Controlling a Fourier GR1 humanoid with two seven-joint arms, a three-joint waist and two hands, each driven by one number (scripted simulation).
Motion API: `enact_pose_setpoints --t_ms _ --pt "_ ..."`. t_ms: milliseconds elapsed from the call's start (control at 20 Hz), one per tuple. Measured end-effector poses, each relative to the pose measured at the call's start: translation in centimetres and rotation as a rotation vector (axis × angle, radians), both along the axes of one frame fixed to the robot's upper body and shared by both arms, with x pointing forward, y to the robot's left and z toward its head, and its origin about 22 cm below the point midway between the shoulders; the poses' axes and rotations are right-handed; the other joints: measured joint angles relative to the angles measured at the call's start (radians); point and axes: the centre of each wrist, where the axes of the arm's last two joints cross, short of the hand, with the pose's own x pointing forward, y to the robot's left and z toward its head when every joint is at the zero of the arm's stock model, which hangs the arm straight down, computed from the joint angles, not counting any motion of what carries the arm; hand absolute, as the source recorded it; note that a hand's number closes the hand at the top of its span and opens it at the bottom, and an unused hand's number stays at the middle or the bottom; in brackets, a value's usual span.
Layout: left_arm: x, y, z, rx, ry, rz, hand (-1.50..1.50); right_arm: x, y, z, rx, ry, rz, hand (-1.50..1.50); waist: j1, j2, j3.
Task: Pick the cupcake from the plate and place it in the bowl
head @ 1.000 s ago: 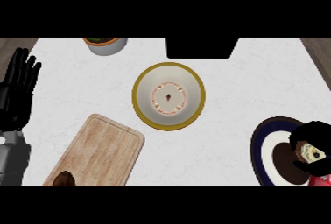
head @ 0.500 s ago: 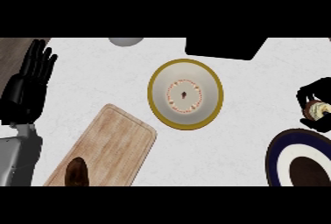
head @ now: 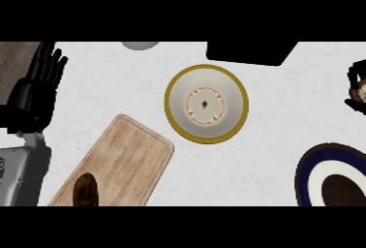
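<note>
The right hand's fingers [head: 355, 76] are curled around the cupcake [head: 363, 92], which shows only as a pale sliver at the right edge of the head view; the rest of the right hand [head: 354, 103] is cut off there. The cupcake is held above the counter [head: 279, 126], clear of the dark-rimmed plate [head: 309, 170] below it and well apart from the yellow-rimmed bowl [head: 207, 103] to the left. Hazards: an early release would land the cupcake on the counter between plate and bowl; an off-centre release could catch the bowl's rim and tip the cupcake out; a low approach could nudge the bowl. The left hand [head: 39, 87] rests open at the left edge, fingers straight, beside the cutting board [head: 118, 164].
</note>
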Motion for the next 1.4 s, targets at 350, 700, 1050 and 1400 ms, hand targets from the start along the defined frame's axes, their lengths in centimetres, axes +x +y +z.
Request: enact_pose_setpoints --t_ms 350,700,1050,1400 --pt "-0.1 0.6 0.1 0.003 0.009 0.022 0.0 1.8 0.3 4.5 0.172 -0.111 0.07 1.5 -0.017 -0.012 -0.002" --pt "-0.2 0.8 -0.7 0.006 0.028 0.043 0.0 3.9 2.7 8.1 0.365 -0.151 0.144 1.5 -0.043 -0.024 -0.005" --pt "-0.4 1.3 -0.8 0.007 0.037 0.063 0.0 6.3 7.2 10.8 0.482 -0.089 0.24 1.5 -0.06 -0.034 -0.007" --pt "-0.9 2.2 -1.0 0.007 0.043 0.079 0.0 8.5 13.6 12.3 0.486 0.006 0.333 1.5 -0.08 -0.041 -0.009"
